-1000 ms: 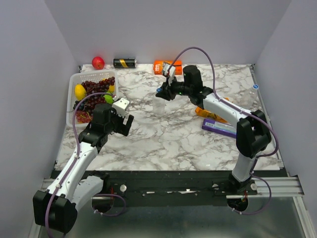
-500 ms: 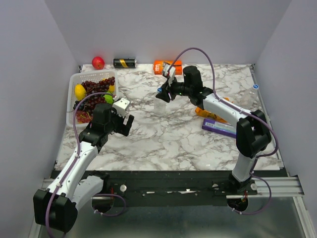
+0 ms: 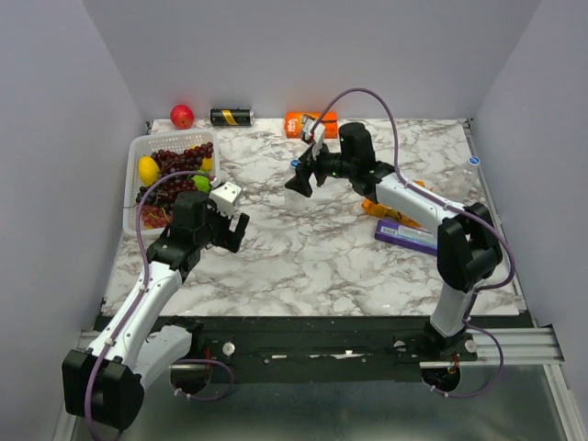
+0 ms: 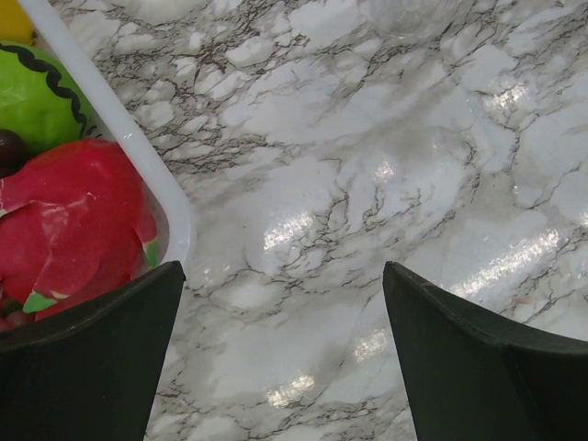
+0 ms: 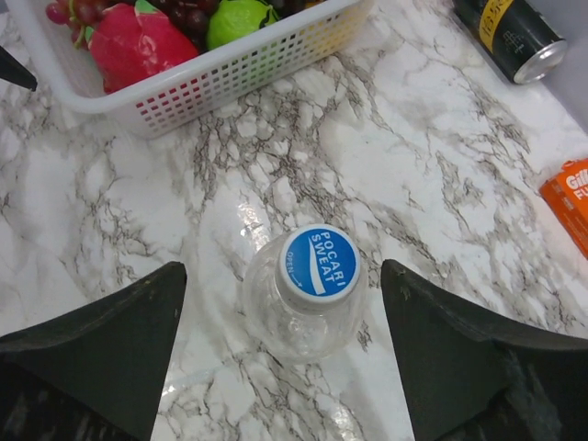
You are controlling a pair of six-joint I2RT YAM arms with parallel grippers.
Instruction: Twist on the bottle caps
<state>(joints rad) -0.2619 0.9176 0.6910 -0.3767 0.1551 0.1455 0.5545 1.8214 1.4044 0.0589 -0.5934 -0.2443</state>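
Toward the middle of the grey-veined white marble tabletop (image 5: 441, 184): one small clear colourless plastic bottle (image 5: 299, 329), upright, seen from straight above in the right wrist view. Its shoulders are rounded and its walls see-through, with the marble veins showing through them.

On its neck sits a round blue plastic cap (image 5: 319, 260). The top face is printed in white with "POCARI SWEAT", with a small "OPEN" along the rim. How tightly the cap is seated cannot be told.

Over the bottle hangs the right gripper (image 5: 282, 271). Its black fingers (image 5: 101, 340) are spread wide to either side, touching neither bottle nor cap. From the overhead camera it covers most of the bottle.

Near the table's right edge stands a second clear bottle with a blue cap (image 3: 473, 160) on it, well apart from the first.

At the left, the left gripper (image 4: 283, 276) has its fingers parted, with only bare marble between them. It is just beside the white perforated plastic basket (image 4: 138, 152).

Basket contents:
- red dragon fruit (image 4: 69, 220)
- green round fruit (image 5: 234, 20)
- dark grapes (image 3: 179, 156)
- yellow lemon (image 3: 148, 168)

Along the back edge:
- red apple (image 3: 182, 116)
- black-and-gold can (image 5: 510, 28), lying on its side
- orange packet (image 5: 570, 197)
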